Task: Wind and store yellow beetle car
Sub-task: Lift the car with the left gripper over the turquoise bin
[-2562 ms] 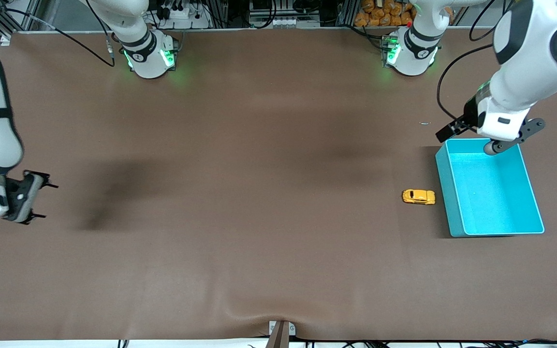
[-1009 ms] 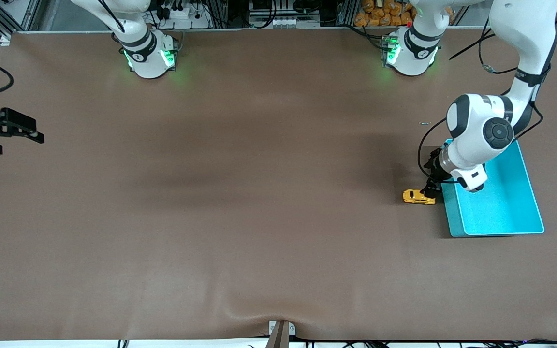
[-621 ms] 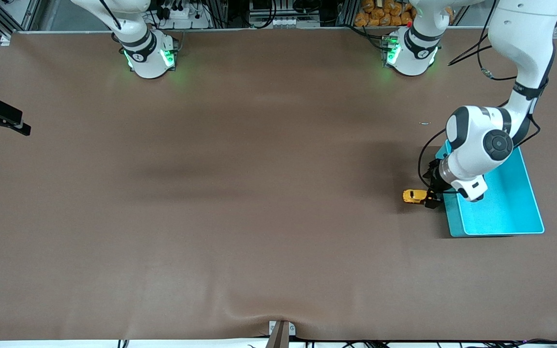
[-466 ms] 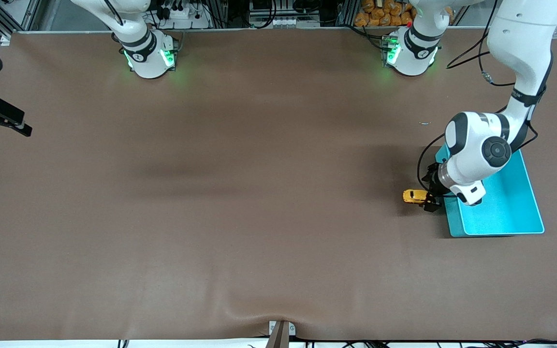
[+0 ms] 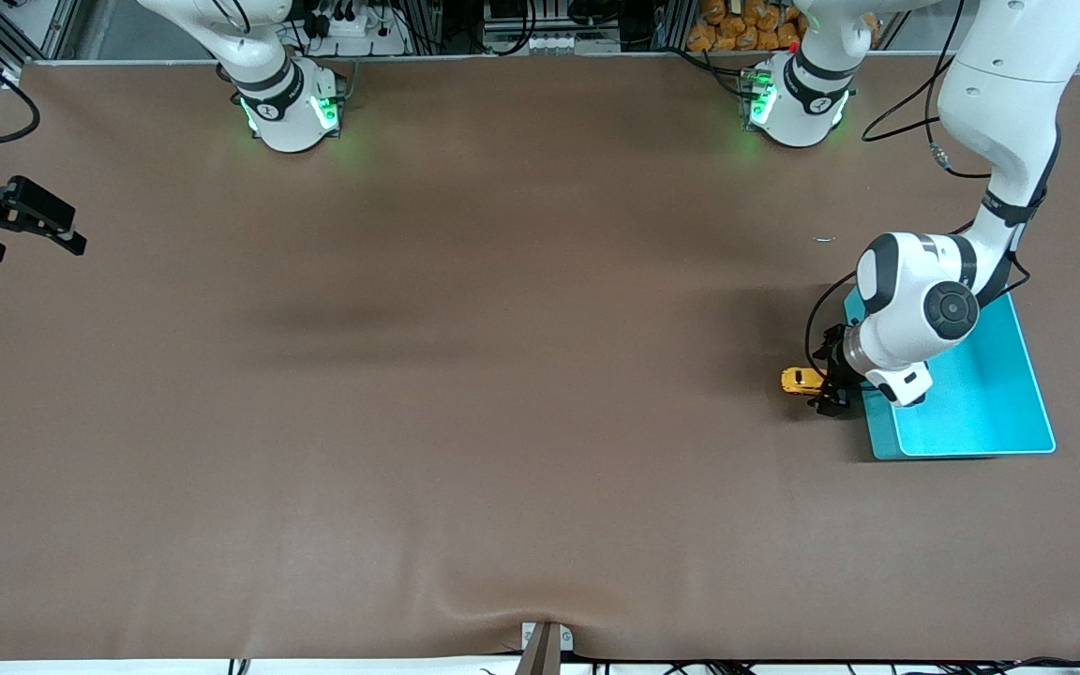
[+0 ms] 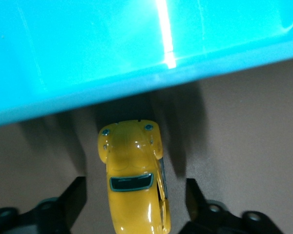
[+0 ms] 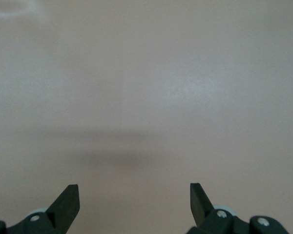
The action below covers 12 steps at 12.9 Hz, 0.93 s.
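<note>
We judge the task to be at its first step: the approach to the grasp. The small yellow-orange plastic toy beetle car point(image 5: 801, 380) stands on its wheels on the brown table covering point(image 5: 502, 375), just beside the outer wall of the rectangular teal plastic bin point(image 5: 971, 441), on the side toward the right arm's end of the table. The car is not yet gripped, wound or stored; the visible part of the bin holds nothing.

The left gripper point(image 5: 828, 386) is low at the car's bin-side end. In the left wrist view its two dark fingers point(image 6: 74, 197) stand apart, one on each side of the car body point(image 6: 135, 187), with a clear gap to each flank. We read this as a straddle ready for closing, not as contact.

The car's long axis runs along the table's length, roughly square to the bin wall. In the left wrist view the end with two small round lights points at the bin wall and lies in its shadow, close to it. We cannot tell whether this end is the front or the rear.

The right gripper point(image 5: 20, 217) waits over the table edge at the right arm's end, fingers point(image 7: 68, 200) apart and holding nothing.

What is left: closing on the car, winding it, and placing it in the bin.
</note>
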{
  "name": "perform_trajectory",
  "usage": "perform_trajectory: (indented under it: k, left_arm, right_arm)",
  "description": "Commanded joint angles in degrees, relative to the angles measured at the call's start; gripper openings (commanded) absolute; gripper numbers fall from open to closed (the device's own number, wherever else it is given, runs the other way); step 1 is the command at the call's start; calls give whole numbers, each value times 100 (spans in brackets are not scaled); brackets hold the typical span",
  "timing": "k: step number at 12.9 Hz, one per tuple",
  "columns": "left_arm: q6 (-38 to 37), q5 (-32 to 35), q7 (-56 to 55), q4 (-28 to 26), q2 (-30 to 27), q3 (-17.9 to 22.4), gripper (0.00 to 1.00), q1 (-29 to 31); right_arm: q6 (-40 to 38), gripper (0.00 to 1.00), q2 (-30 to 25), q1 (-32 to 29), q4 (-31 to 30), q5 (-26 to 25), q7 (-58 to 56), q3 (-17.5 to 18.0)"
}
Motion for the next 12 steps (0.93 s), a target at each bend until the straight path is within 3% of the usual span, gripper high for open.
perform_trajectory:
  k: [1, 6, 9, 12]
  left_arm:
    - [38, 204, -344, 55, -13, 0, 0, -3]
    - [-329, 266, -416, 142, -513, -9, 0, -257]
    - [-1269, 1160, -302, 599, -821, -97, 0, -302]
    - [-1595, 1198, 758, 635, -1190, -80, 0, -119]
  right_arm:
    - [37, 100, -117, -31, -37, 2, 85, 31]
    - [19, 100, -117, -31, 16, -111, 76, 40]
    - [-16, 100, -117, -31, 43, -165, 76, 40]
    - [-112, 100, -117, 4, 78, -165, 68, -3]
